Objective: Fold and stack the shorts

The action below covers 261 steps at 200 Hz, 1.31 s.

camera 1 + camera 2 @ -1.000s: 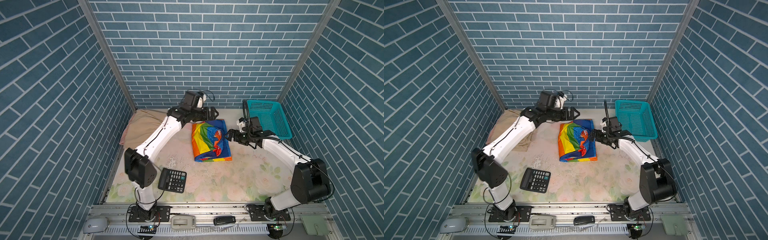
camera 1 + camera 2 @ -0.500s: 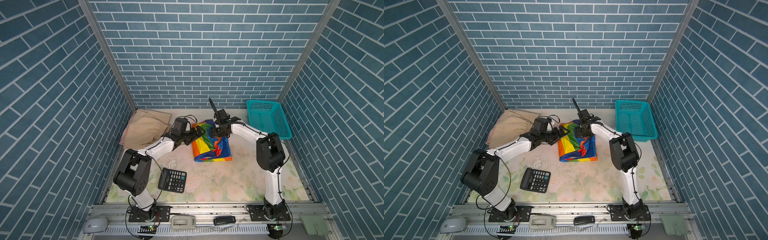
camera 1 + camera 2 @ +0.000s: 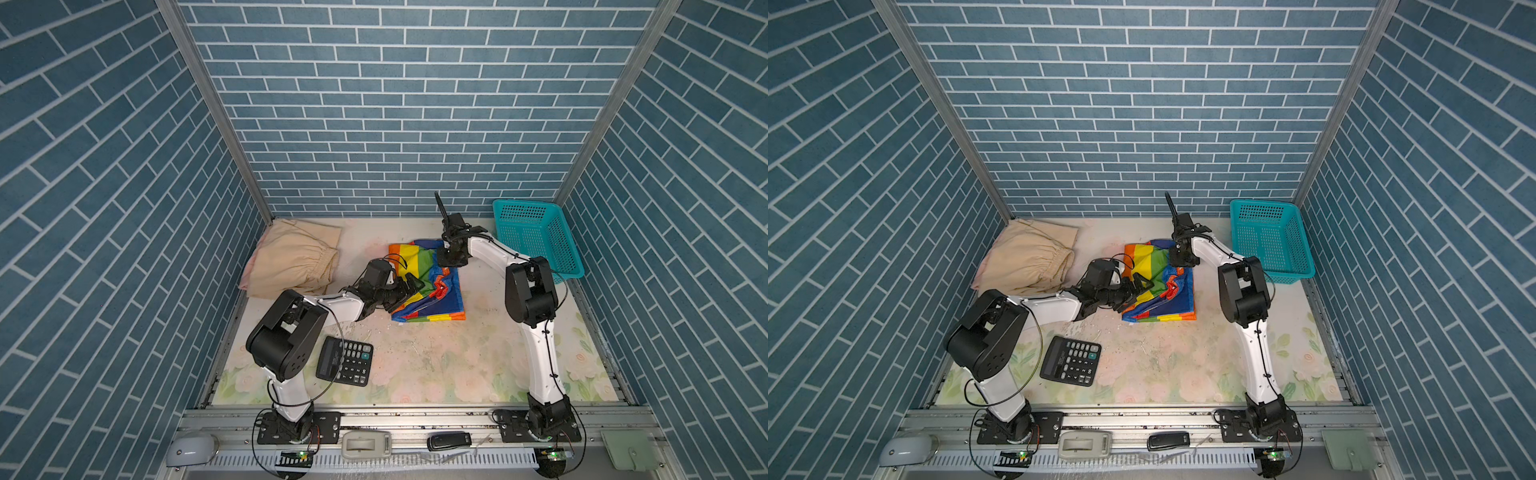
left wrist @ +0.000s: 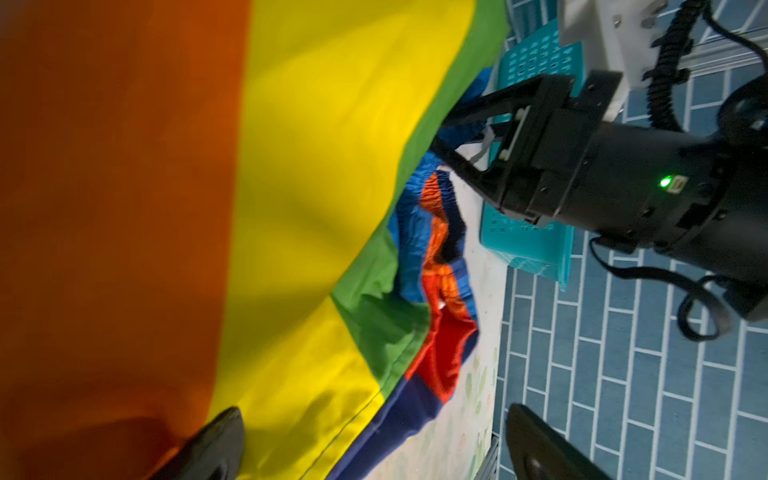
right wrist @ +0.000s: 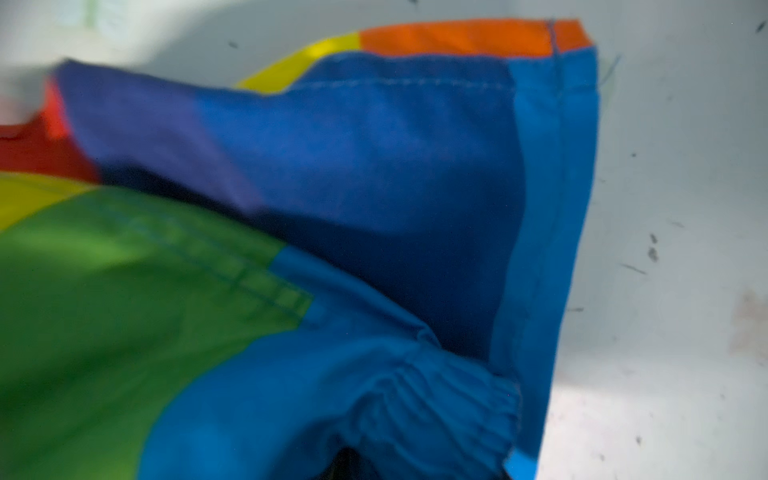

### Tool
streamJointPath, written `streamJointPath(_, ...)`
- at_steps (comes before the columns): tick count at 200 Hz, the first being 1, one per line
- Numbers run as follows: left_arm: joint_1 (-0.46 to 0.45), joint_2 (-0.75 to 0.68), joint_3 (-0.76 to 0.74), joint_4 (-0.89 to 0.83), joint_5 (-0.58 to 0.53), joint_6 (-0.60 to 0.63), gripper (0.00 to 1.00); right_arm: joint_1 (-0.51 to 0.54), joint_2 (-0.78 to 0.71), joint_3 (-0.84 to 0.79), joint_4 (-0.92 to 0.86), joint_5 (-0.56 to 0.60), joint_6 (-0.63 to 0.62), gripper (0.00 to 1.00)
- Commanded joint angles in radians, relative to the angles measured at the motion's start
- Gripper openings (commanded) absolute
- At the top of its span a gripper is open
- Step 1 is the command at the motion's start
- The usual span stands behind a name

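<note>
- The rainbow shorts [image 3: 424,266] [image 3: 1158,266] lie crumpled in the middle of the far half of the table [image 3: 436,365], with the gathered waistband showing on their right part.
- The beige shorts [image 3: 295,262] [image 3: 1030,262] lie in the far left corner, near the rainbow shorts but apart from them. A thin edge of the salmon-pink shorts [image 3: 248,270] shows under their left side.
- The teal basket [image 3: 536,237] [image 3: 1271,237] stands in the far right corner. The right forearm passes just beside its front left side.
- The calculator [image 3: 344,360] [image 3: 1070,360] lies near the front left, just beside the left elbow.
- A mouse [image 3: 191,449] and a black key fob [image 3: 449,441] rest on the front rail, well apart from the shorts.
- The left gripper [image 3: 405,295] [image 3: 1136,293] lies low at the left edge of the rainbow shorts, between them and the beige shorts. Its jaws are spread wide and hold nothing.
- The right gripper [image 3: 448,262] [image 4: 446,129] points down on the far right corner of the rainbow shorts. Its jaws stand on both sides of the blue hem, but I cannot tell if they already pinch it.
- One second ago the left gripper was raised over the far edge of the rainbow shorts and hid part of the beige shorts. Now it has come down to the left edge.
- One second ago the right gripper was at the right side of the shorts, near the basket front. Now it has moved to the far corner.
- The shorts, basket and calculator stay in their places.
</note>
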Motion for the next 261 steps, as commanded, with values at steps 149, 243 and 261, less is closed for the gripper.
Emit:
streamJointPath(149, 0.144, 0.21, 0.507, -0.173, 0.097, 0.049, 1.0, 0.125, -0.444, -0.544, 0.205, -0.048, 0.058, 0.91)
streamJointPath(243, 0.151, 0.464, 0.616, -0.207, 0.086, 0.093, 0.99, 0.108, -0.485, -0.84, 0.269, 0.031, 0.059, 0.91)
streamJointPath(261, 0.157, 0.469, 0.631, -0.24, 0.079, 0.12, 1.0, 0.106, -0.511, -0.898, 0.288, 0.027, 0.069, 0.91)
